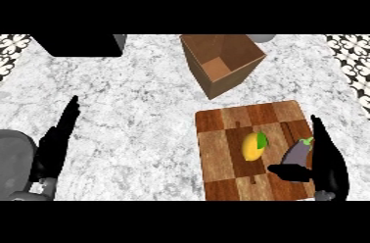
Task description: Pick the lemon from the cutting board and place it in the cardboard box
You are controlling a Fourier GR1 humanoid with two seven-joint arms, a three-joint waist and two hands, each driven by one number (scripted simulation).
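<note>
Step in hand, judging by the layout: approach and grasp of the lemon (253,146), lying near the middle of the cutting board (217,154) at lower right of the frame. Best done by swinging the right hand (327,161) leftward, past the eggplant (298,153) just beside the lemon, without nudging it; then closing around the yellow body rather than the green leaf end. Afterwards, a lift and a carry toward the upper middle of the frame, where the cardboard box (239,70) sits open and tilted.

Right hand over the board's right edge: fingers straight and pointing up the frame, thumb stretched left just below the eggplant, holding nothing. Left hand (54,141) at lower left: fingers straight, at rest, touching nothing.
</note>
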